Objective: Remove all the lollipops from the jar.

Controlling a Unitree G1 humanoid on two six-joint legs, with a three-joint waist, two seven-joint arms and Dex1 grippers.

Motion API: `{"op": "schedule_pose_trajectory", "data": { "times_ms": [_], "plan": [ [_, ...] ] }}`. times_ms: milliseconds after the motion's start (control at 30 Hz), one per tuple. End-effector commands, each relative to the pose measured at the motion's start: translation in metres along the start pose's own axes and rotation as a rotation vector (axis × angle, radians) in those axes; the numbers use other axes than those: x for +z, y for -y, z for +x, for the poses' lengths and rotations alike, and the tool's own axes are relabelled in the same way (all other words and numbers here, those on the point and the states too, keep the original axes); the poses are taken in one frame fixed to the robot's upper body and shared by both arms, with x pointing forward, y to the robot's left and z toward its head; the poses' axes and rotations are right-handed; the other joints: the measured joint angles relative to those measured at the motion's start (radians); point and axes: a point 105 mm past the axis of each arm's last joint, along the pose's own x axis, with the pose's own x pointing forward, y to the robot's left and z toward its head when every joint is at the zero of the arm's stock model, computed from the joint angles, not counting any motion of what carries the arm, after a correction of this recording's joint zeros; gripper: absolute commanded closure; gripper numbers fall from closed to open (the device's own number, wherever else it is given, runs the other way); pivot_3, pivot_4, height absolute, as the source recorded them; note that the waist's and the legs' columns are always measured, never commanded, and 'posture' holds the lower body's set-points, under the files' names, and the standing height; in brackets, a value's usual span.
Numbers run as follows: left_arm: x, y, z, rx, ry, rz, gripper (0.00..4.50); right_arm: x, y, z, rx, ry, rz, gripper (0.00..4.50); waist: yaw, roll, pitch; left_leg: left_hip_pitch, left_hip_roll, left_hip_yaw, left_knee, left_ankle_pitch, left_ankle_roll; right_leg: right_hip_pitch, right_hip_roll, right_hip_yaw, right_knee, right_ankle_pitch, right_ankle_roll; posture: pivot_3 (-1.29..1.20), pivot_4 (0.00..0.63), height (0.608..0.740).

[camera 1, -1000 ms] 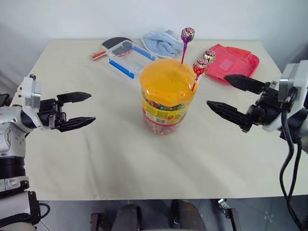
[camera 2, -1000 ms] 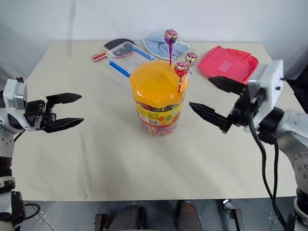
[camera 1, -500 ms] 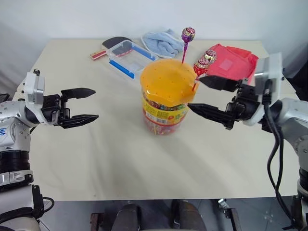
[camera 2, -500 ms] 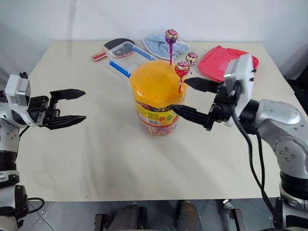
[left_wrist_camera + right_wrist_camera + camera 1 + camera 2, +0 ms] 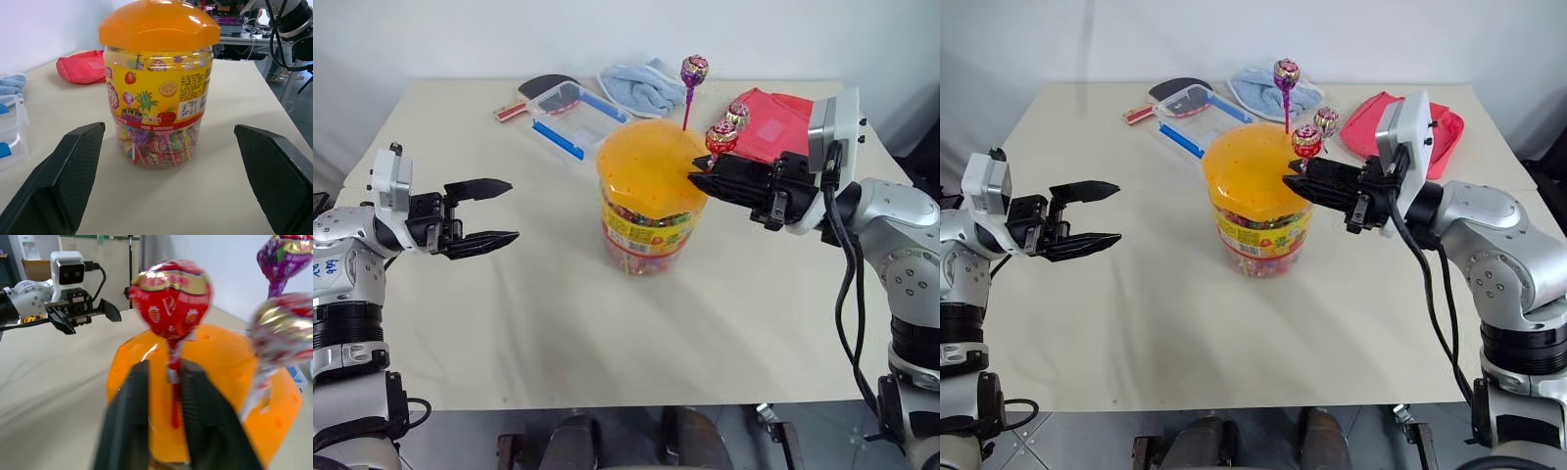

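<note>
Right gripper closing on the red lollipop's stick at the jar lid

From the head views, the right gripper [image 5: 1291, 180] is closing on the stick of the red lollipop [image 5: 1306, 140], where a second ago its jaws were wide apart beside the jar [image 5: 1255, 201]; the purple lollipop [image 5: 1286, 73] and silvery lollipop [image 5: 1328, 119] are standing just beyond its fingertips. In the left wrist view, the left gripper [image 5: 168, 169] is gaping open, the sweet-filled jar lying ahead between its fingers [image 5: 63, 176]. In the right wrist view, the red stick is sitting between the closing fingers [image 5: 128, 421].

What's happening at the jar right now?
The right end effector is closing on the stick of the red lollipop, which is not yet pulled from the orange lid of the jar. The purple lollipop and the silvery one also stand in the lid. The left end effector hangs open, apart from the jar.
</note>
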Motion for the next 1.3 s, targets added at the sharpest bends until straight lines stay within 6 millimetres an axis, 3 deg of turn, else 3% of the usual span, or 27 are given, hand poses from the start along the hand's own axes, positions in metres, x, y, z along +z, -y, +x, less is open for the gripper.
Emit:
{"op": "schedule_pose_trajectory", "data": {
  "times_ms": [33,267,433,633,767,833,1000,1200,1300],
  "plan": [
    [0.011,0.002,0.001,-0.049,0.019,0.050,0.00,0.015,-0.001,0.002,0.021,0.039,-0.051,4.49,-0.004,0.000,0.000,0.000,0.000,0.000,0.000,0.000,0.000,0.000,0.000,0.000,0.000,0.000,0.000,0.00,0.150,0.740],
    [0.012,0.000,0.002,-0.060,0.025,0.055,0.00,0.046,-0.004,0.007,0.044,0.097,-0.119,4.49,-0.012,0.000,0.000,0.000,0.000,0.000,0.000,0.000,0.000,-0.001,0.000,0.000,0.001,0.000,0.000,0.00,0.150,0.740],
    [0.013,0.001,0.001,-0.072,0.029,0.055,0.00,0.086,-0.006,-0.002,0.012,0.180,-0.156,4.49,-0.012,0.000,0.000,0.000,0.000,0.001,0.000,0.000,0.000,-0.001,0.000,0.000,0.001,0.000,0.000,0.00,0.150,0.740],
    [0.015,0.005,-0.005,-0.084,0.025,0.045,0.00,0.097,-0.009,-0.035,-0.106,0.058,-0.155,4.49,-0.005,-0.001,0.000,-0.001,0.000,0.000,0.001,0.000,0.001,-0.001,0.000,0.000,0.001,0.000,0.000,0.00,0.150,0.740],
    [0.016,0.007,-0.003,-0.106,0.033,0.037,0.00,0.094,0.012,-0.073,-0.323,-0.020,-0.130,4.49,-0.007,-0.001,-0.001,0.000,0.000,0.001,0.001,-0.001,0.001,-0.001,0.000,0.000,0.002,0.000,0.000,0.00,0.150,0.740],
    [0.016,0.007,0.001,-0.116,0.039,0.034,0.00,0.085,0.022,-0.092,-0.415,-0.043,-0.090,4.49,-0.007,-0.002,-0.001,0.000,0.000,0.001,0.001,-0.001,0.001,-0.001,0.000,0.001,0.001,0.000,0.000,0.00,0.150,0.740],
    [0.017,0.007,0.008,-0.140,0.055,0.034,0.00,0.028,0.032,-0.128,-0.551,-0.195,0.079,4.49,-0.005,-0.002,-0.001,0.000,0.000,0.003,0.001,-0.001,0.001,-0.001,0.000,0.002,0.002,0.001,0.001,0.00,0.150,0.740],
    [0.018,0.014,0.010,-0.182,0.054,0.027,0.00,-0.110,0.032,-0.181,-0.794,-0.585,0.388,4.49,-0.006,-0.005,-0.003,0.001,0.000,0.003,0.001,0.000,0.001,0.000,0.000,0.003,0.002,0.001,0.001,0.00,0.150,0.740],
    [0.019,0.016,0.008,-0.186,0.041,0.028,0.00,-0.144,0.031,-0.193,-0.868,-0.684,0.452,4.49,-0.010,-0.004,-0.002,0.001,-0.001,0.004,0.002,0.000,0.001,-0.001,0.000,0.005,0.002,0.001,0.002,0.00,0.150,0.740]
  ]
}}
